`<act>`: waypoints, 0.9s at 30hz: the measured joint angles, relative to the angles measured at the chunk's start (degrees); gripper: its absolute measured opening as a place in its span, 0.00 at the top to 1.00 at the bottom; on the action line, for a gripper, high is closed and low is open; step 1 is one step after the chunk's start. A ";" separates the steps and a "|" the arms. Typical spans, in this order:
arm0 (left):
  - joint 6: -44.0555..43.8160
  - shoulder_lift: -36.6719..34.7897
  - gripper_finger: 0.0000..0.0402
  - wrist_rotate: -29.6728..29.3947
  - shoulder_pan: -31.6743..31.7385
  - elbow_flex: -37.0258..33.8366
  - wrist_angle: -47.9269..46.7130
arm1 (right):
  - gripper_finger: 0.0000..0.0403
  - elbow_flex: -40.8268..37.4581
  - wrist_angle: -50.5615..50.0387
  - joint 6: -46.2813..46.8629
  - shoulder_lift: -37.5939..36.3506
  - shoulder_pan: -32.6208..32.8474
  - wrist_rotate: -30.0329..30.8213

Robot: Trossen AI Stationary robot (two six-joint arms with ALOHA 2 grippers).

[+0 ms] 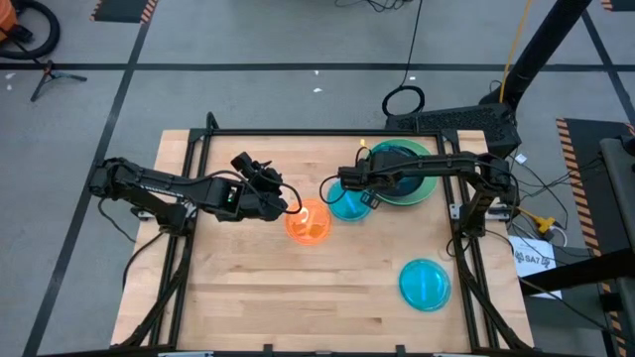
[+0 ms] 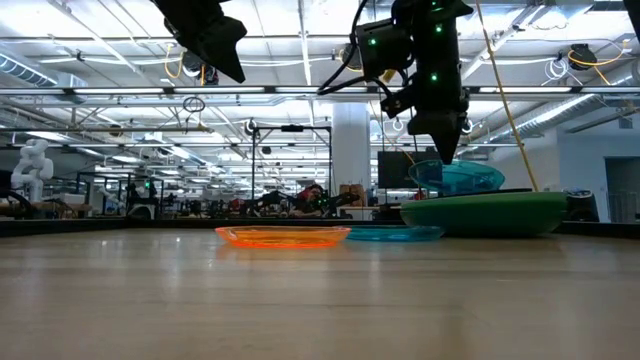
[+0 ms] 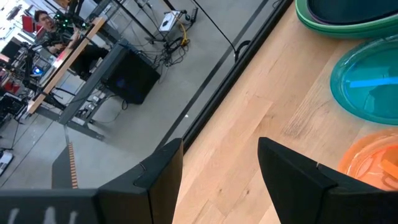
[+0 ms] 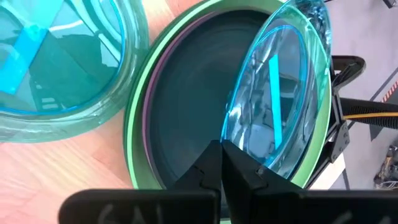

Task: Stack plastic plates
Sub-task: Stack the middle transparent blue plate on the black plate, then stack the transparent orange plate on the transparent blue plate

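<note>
Seven plates to see on the wooden table (image 1: 248, 288).

Three blue ones. One held blue plate (image 4: 280, 93), tipped up on its edge over the pile and pinched at the rim by the right gripper (image 4: 222, 155), fingers pressed tight on it. One flat blue plate (image 1: 347, 205), lying just beside the pile and right next to the orange one. One lone blue plate (image 1: 425, 285), far off by itself near the front right of the table.

One orange plate (image 1: 309, 222), flat near the middle of the table.

Three in the pile at the back right: one light green plate (image 4: 132, 118) at the bottom, one purple plate (image 4: 147, 124) showing as a thin rim inside it, one dark plate (image 4: 186, 118) on top.

Left gripper (image 3: 221, 168) up in the air beside the orange plate, fingers half open, nothing between them.
</note>
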 joint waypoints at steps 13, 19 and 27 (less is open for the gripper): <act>-0.04 0.00 0.47 0.00 0.00 0.00 0.00 | 0.91 0.00 -0.34 3.42 0.00 0.00 -1.67; -0.05 0.00 0.47 0.00 0.00 0.00 0.00 | 0.83 0.00 -0.33 3.78 0.00 0.00 -1.67; -0.07 0.00 0.47 0.00 0.00 0.00 0.00 | 0.79 0.00 -0.33 3.79 0.00 0.00 -1.67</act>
